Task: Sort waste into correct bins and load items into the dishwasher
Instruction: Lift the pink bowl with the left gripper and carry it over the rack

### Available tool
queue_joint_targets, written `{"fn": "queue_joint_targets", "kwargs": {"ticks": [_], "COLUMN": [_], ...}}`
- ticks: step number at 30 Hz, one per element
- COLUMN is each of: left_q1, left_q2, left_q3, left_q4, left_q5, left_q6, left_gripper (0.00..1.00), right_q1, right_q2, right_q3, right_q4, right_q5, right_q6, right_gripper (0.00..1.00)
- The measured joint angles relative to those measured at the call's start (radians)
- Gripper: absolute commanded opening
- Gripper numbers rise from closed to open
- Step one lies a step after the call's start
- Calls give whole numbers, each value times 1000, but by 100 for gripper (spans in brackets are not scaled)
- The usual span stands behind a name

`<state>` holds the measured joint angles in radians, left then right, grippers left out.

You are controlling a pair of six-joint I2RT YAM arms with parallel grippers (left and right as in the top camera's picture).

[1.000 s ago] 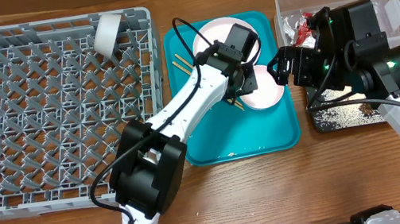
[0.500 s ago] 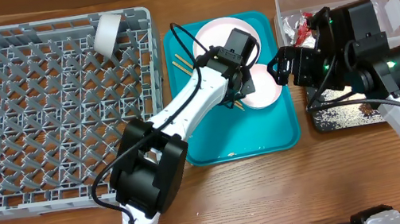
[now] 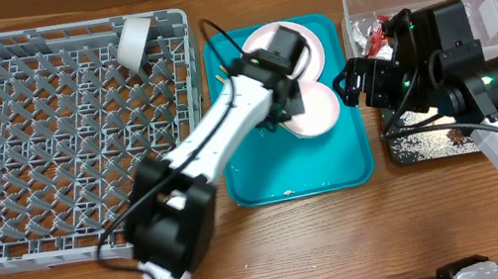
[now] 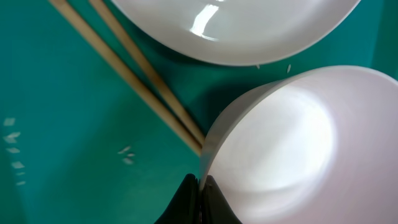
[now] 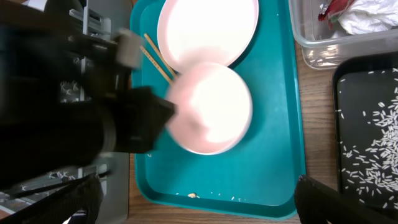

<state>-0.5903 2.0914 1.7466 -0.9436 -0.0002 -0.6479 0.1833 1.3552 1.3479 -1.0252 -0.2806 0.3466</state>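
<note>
My left claw pinches the bowl by its rim over the tray; my right claw hangs wide open.

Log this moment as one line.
left gripper: shut on bowl rim | right gripper: open, empty, right of tray | plate, chopsticks: on tray | cup: in rack

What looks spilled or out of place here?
Loose rice grains lie scattered on the teal tray, not in the black tray with the other grains. The white cup lies tipped in the grey rack.
</note>
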Motion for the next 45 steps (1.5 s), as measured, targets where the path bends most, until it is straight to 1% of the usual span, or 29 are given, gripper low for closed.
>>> {"fn": "queue_joint_targets", "kwargs": {"ticks": [5,11,16,24,26,30,34,40,45], "left_q1": [84,177,225,273,274,274,274,274,274], "left_q2": [-171,-370,-459,-481,-481,-481,-481,-481,-481], "left_q3": [11,31,31,32,32,32,32,32,32], "left_q4": [-85,-211,-337,-455,-472,-474,-475,-476,-516], "left_q5": [-45,-144,-247,-445,-507,-576,-626,-663,-716], "left_q6": [32,54,56,57,57,57,58,62,69], "left_gripper": [4,4,4,4,4,4,4,4,4], "right_q1": [0,0,0,0,0,0,0,0,0], "right_q2": [0,0,0,0,0,0,0,0,0], "right_q3": [0,0,0,0,0,0,0,0,0], "right_q4": [-1,0,0,0,0,0,0,0,0], "right_q5": [0,0,0,0,0,0,0,0,0], "right_q6": [1,0,0,0,0,0,0,0,0], "right_gripper": [100,100,100,100,100,100,100,100,100]}}
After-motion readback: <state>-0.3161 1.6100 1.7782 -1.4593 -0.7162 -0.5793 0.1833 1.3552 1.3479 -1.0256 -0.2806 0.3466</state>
